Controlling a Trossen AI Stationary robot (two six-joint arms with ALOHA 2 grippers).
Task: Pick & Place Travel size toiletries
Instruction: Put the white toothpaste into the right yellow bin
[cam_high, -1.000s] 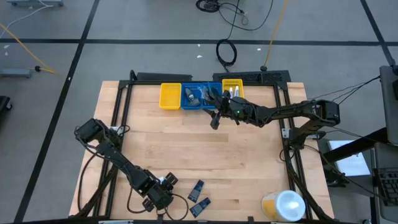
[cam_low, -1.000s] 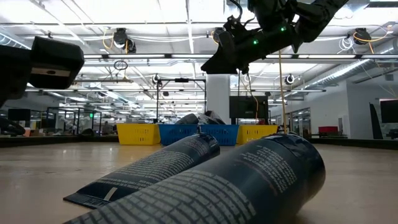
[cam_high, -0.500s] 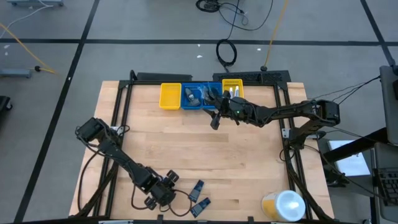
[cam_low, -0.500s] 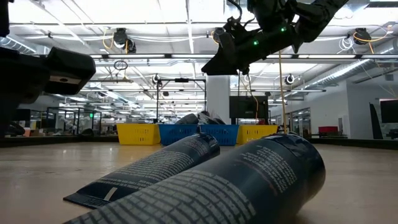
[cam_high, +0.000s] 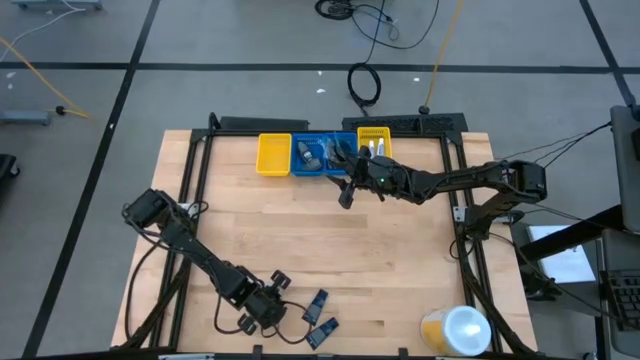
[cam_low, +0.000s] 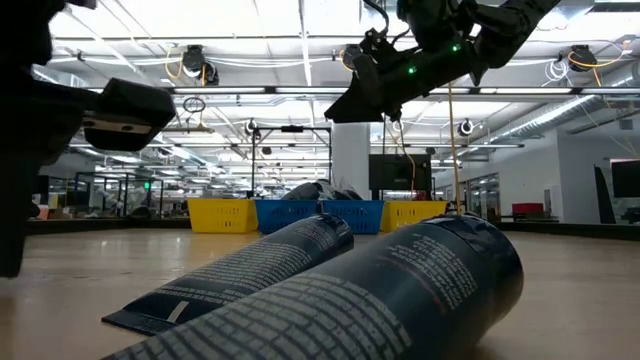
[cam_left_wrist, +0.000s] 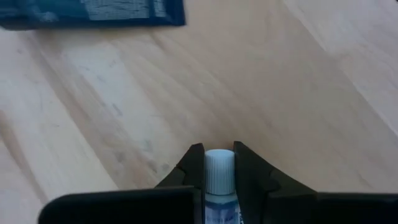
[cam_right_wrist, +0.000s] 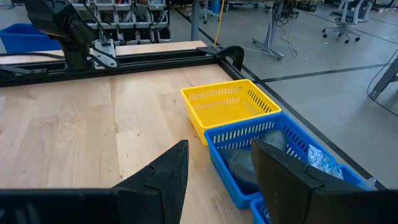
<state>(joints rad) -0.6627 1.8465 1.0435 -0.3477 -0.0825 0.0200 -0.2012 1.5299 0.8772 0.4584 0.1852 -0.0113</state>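
Note:
My left gripper is near the table's near edge, shut on a small white-capped tube with a blue label. Just to its right, two dark blue tubes lie flat on the wood; they fill the front of the low view, and the end of one shows in the left wrist view. My right gripper hangs open above the table next to the blue bins, with nothing between its fingers. My left gripper pinches the small tube between its two fingers at the white cap end. The tube lies along the fingers, its cap at their free ends and its labelled body running back between them. Whether it is lifted off the wood, I cannot tell.
At the far edge stand in a row a yellow bin, two blue bins holding several dark items, and a second yellow bin. A large yellow container with a white lid stands at the near right corner. Bare wood lies between.
My left gripper has moved a little toward the table's right edge, closer to the two dark tubes. The tubes have not moved.

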